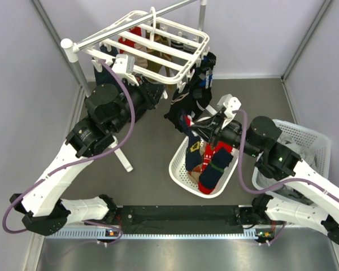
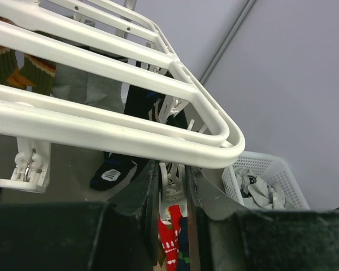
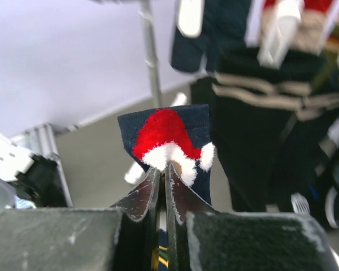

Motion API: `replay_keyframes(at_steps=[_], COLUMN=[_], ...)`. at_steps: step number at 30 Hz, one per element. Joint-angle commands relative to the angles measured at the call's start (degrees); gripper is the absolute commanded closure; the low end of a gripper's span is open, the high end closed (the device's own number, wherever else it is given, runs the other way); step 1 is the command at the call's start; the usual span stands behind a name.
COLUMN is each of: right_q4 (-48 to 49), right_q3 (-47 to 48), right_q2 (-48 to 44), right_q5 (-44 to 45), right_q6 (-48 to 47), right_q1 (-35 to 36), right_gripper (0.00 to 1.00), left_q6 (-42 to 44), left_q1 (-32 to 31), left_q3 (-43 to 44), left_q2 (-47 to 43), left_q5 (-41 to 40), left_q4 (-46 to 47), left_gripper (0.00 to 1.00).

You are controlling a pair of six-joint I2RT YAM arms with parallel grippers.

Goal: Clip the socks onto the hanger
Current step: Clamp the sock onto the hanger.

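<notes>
The white hanger [image 1: 152, 42] hangs at the back from a pole, with several socks clipped under it. Its bars [image 2: 118, 130] fill the left wrist view. My left gripper [image 1: 160, 94] is under the hanger's front edge, its jaws [image 2: 172, 169] shut on a dangling white clip [image 2: 172, 183]. My right gripper [image 1: 203, 125] is shut on a navy sock [image 1: 192, 148] with a yellow buckle mark, lifted over a white basket [image 1: 178, 169]. In the right wrist view the gripper [image 3: 163, 169] pinches that sock's edge at a red and white hat patch [image 3: 166, 135]. Red socks [image 1: 214, 166] lie in the basket.
Dark socks [image 1: 200, 84] hang from the hanger's right edge, close to my right gripper; they also show in the right wrist view [image 3: 260, 113]. A second white basket [image 1: 308, 144] with grey laundry stands at the right. The stand's pole and foot [image 1: 121, 155] are by the left arm.
</notes>
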Motion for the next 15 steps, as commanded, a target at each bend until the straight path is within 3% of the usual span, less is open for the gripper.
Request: replay_keyframes(at_steps=[1, 6, 15], right_q4=[14.33, 19.54, 24.73], right_q3=[2.18, 3.49, 4.2], right_q2=[1.57, 3.68, 6.14], right_q5=[-8.43, -11.34, -7.21], right_q6=[2.09, 4.38, 1.66], right_q1=[0.81, 0.9, 1.17], right_gripper=[1.0, 1.0, 1.0], left_q6=[-2.26, -3.49, -6.56], left_q1=[0.06, 0.06, 0.06], left_q3=[1.67, 1.59, 1.41], left_q2=[-1.37, -1.99, -1.99], left_q5=[2.87, 2.43, 2.78], left_q4=[1.17, 1.26, 1.09], left_gripper=[1.0, 1.0, 1.0])
